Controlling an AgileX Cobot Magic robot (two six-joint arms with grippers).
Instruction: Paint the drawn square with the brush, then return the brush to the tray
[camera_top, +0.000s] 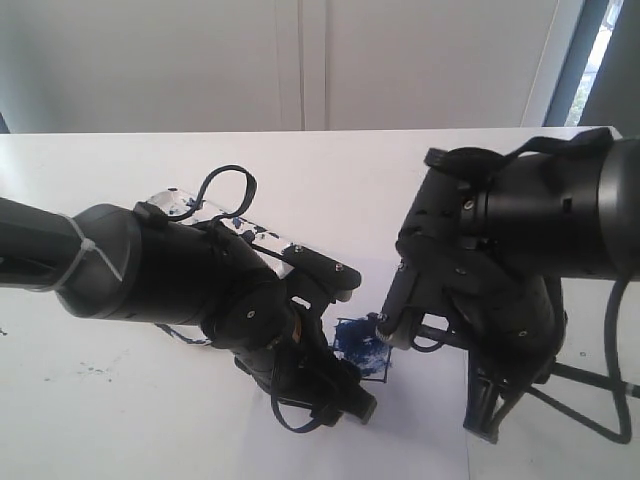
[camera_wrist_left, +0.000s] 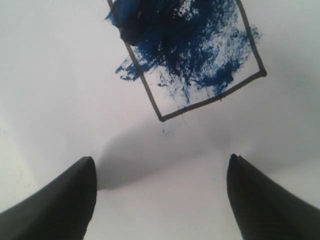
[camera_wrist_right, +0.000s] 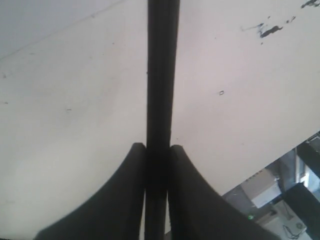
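My right hand (camera_wrist_right: 156, 146) is clamped on the brush (camera_wrist_right: 161, 75), my left hand (camera_wrist_left: 160, 157) hangs open just beside the drawn square (camera_wrist_left: 192, 60), which is mostly blue with white patches near one side, so I reckon touch-ups and the trip to the tray are left.

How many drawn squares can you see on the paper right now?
1: the drawn square, partly painted blue, just ahead of the left gripper. Others may be hidden.

1. Square (camera_top: 362, 347) lies on the paper (camera_wrist_left: 60, 60), and the paper lies on the desk (camera_top: 300, 170).
2. Left end effector (camera_wrist_left: 159, 161) is just left of the square, right end effector (camera_wrist_right: 157, 147) just right.
3. Brush (camera_wrist_right: 162, 75) sits between the right jaws.
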